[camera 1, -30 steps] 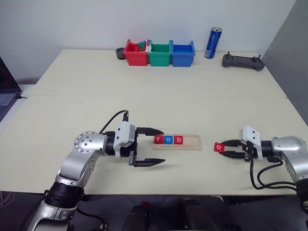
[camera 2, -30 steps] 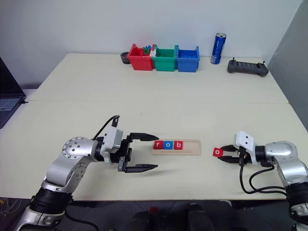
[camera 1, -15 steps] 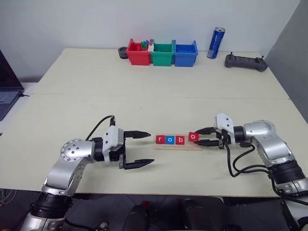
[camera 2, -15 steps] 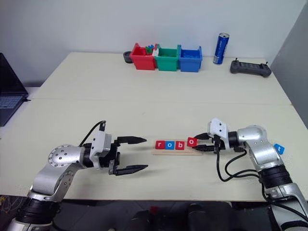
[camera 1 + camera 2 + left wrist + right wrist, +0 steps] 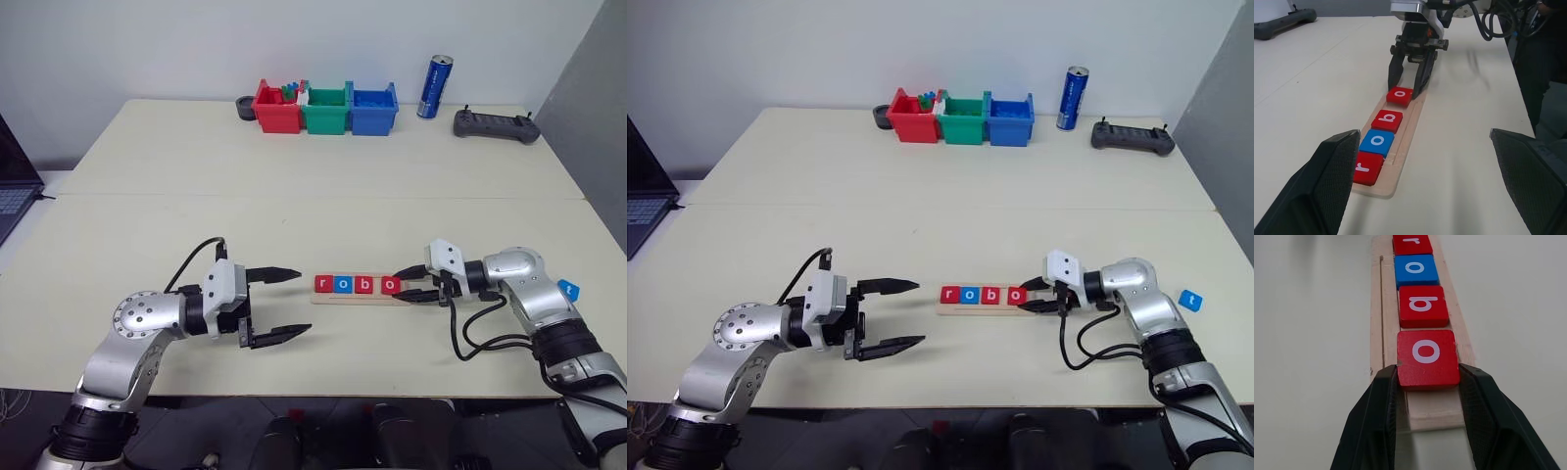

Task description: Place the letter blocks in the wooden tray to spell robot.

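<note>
Four letter blocks sit in the wooden tray [image 5: 361,297], reading r, o, b, o. The right gripper [image 5: 409,285] has its jaws pinched on the last one, the red o block [image 5: 1427,358], at the tray's right end. The left gripper [image 5: 282,305] hangs beyond the tray's left end, jaws spread wide and empty. A blue t block [image 5: 568,289] lies well right of the tray.

The left arm reaches in from the left, its pincer [image 5: 277,305] pointing right, about level, fingers spread wide and empty above the worktop. The right arm bends in from the right, its pincer [image 5: 407,284] pointing left and tilted slightly down, both fingers [image 5: 1376,421] pressed on a red tile's sides.
</note>
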Available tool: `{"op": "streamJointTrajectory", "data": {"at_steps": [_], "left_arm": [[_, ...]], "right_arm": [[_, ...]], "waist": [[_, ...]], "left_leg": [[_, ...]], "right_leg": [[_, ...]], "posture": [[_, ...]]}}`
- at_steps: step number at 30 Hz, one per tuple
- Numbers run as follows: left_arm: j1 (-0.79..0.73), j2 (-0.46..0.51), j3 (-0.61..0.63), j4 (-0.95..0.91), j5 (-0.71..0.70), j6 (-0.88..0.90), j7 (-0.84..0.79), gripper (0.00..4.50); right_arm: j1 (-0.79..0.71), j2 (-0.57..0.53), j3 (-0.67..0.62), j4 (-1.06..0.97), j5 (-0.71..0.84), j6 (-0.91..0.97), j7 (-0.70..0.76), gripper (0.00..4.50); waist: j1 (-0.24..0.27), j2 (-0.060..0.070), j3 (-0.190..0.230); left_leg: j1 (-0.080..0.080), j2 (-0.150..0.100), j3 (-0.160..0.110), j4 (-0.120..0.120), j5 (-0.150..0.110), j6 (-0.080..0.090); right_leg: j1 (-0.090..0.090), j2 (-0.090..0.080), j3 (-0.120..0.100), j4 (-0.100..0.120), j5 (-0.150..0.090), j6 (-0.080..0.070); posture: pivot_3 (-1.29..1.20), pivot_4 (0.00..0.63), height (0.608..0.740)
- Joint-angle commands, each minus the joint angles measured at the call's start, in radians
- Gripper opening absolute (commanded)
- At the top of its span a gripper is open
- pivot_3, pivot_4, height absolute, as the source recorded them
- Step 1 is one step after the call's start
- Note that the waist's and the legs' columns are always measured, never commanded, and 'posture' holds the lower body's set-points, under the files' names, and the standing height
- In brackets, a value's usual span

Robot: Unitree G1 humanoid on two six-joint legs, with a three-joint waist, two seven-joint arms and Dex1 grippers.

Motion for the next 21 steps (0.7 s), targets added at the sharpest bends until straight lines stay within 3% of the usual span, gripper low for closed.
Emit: {"op": "streamJointTrajectory", "data": {"at_steps": [1,19,20,21], "left_arm": [[-0.006,0.011,0.026,-0.029,-0.012,-0.010,0.003,4.50],[-0.022,0.004,0.011,-0.015,-0.012,-0.010,-0.001,4.50],[-0.024,0.004,0.011,-0.014,-0.012,-0.010,-0.001,4.50],[-0.026,0.004,0.011,-0.012,-0.011,-0.010,-0.002,4.50]], "right_arm": [[-0.028,0.006,-0.003,-0.003,-0.006,-0.025,0.008,1.46],[-0.039,0.005,-0.007,0.022,-0.026,-0.044,0.011,1.46],[-0.039,0.005,-0.009,0.021,-0.022,-0.037,0.012,2.22],[-0.040,0.005,-0.010,0.021,-0.021,-0.034,0.012,2.45]], "waist": [[0.000,0.000,0.000],[0.000,0.000,0.000],[0.000,0.000,0.000],[0.000,0.000,0.000]], "left_leg": [[0.000,0.000,0.000,0.000,0.000,0.000],[0.000,0.000,0.000,0.000,0.000,0.000],[0.000,0.000,0.000,0.000,0.000,0.000],[0.000,0.000,0.000,0.000,0.000,0.000]], "right_leg": [[0.000,0.000,0.000,0.000,0.000,0.000],[0.000,0.000,0.000,0.000,0.000,0.000],[0.000,0.000,0.000,0.000,0.000,0.000],[0.000,0.000,0.000,0.000,0.000,0.000]], "posture": [[0.00,0.150,0.740],[0.00,0.150,0.740],[0.00,0.150,0.740],[0.00,0.150,0.740]]}}
